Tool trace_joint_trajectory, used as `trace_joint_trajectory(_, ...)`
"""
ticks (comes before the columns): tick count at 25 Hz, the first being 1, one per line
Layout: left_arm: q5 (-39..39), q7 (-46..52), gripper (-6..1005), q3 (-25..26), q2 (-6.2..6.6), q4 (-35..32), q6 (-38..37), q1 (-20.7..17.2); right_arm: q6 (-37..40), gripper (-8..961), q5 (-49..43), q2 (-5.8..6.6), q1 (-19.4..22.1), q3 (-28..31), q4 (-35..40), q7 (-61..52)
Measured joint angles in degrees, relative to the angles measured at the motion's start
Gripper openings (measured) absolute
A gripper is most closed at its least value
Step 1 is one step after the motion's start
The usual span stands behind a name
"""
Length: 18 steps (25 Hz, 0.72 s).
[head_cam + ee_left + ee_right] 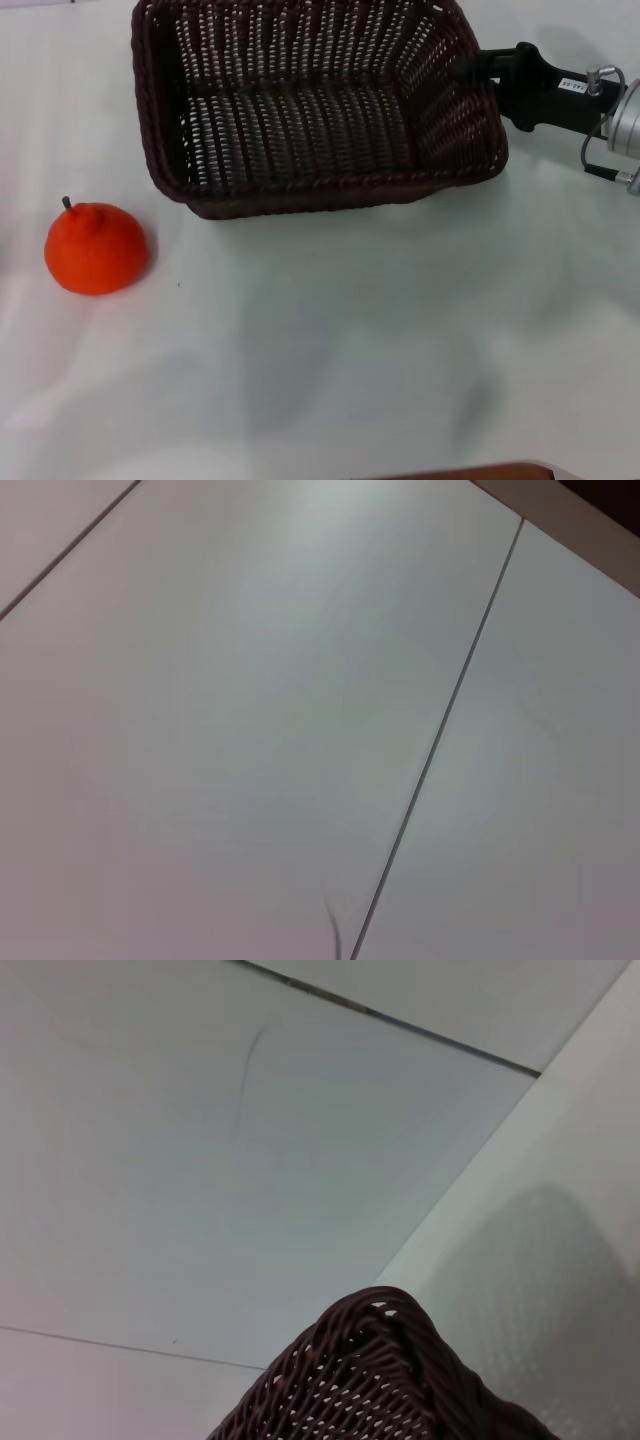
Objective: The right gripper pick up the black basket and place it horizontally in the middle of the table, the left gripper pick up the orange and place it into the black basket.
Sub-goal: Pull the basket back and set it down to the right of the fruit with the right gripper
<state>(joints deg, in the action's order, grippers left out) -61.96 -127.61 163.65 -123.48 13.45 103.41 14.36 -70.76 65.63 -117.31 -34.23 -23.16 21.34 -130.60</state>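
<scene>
The dark brown basket is at the far middle of the white table, its opening facing up and toward me. My right gripper comes in from the right and is shut on the basket's right rim; I cannot tell whether the basket rests on the table. One basket corner shows in the right wrist view. The orange sits upright on the table at the near left, well apart from the basket. My left gripper is out of view, and its wrist view shows pale panels with seams and a brown edge in the top right corner.
A brown strip shows at the table's near edge. In the right wrist view the table edge runs past the basket corner, with grey wall panels beyond it.
</scene>
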Motion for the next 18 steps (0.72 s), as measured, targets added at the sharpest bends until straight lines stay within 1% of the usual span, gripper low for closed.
trace_joint_trajectory(3,0.0,0.0,873,0.0,0.0,0.0,-0.51,0.13,-0.51,208,-0.11,-0.2,-0.17,0.0,-0.12,0.0)
trace_joint_trajectory(12,0.0,-0.06,873,0.0,0.0,0.0,-1.62,0.56,-1.86,384,-0.06,-0.34,-0.32,-0.16,-1.53,0.15)
trace_joint_trajectory(16,0.0,-0.08,873,0.0,0.0,0.04,-1.92,0.66,-3.04,581,-0.23,-0.11,-0.08,-0.67,-1.25,0.06)
trace_joint_trajectory(18,0.0,0.12,873,-0.61,0.0,1.0,-2.41,0.62,-3.08,668,-0.13,0.27,0.13,-0.57,-1.0,0.22)
